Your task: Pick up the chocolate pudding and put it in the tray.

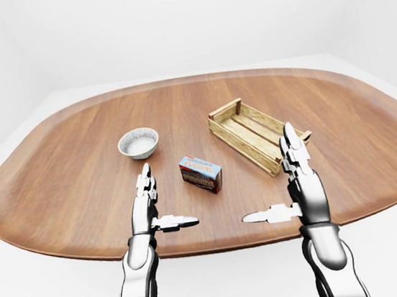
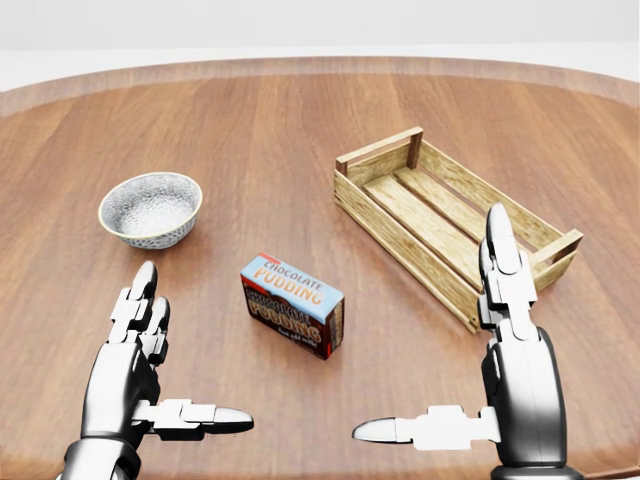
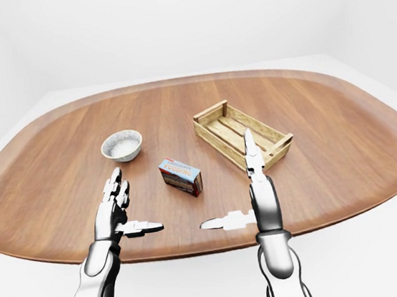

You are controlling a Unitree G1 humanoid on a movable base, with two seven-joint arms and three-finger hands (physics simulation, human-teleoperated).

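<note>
The chocolate pudding box [image 2: 292, 304], blue on top with dark sides, lies flat on the wooden table near the middle of the head view. The tray, a slatted wooden crate [image 2: 452, 218], stands empty up and to the right of it. My left hand [image 2: 175, 365] is low on the left, fingers spread and open, well short of the box. At the lower right my right hand [image 2: 440, 350] is also open, its fingers pointing up and its thumb pointing left, just below the crate's near corner. Neither hand touches anything.
A speckled ceramic bowl [image 2: 150, 209] sits to the upper left of the pudding box. The oval wooden table [image 1: 65, 179] spreads wide on all sides, with its near edge under my wrists in the eye views. White floor and walls surround it.
</note>
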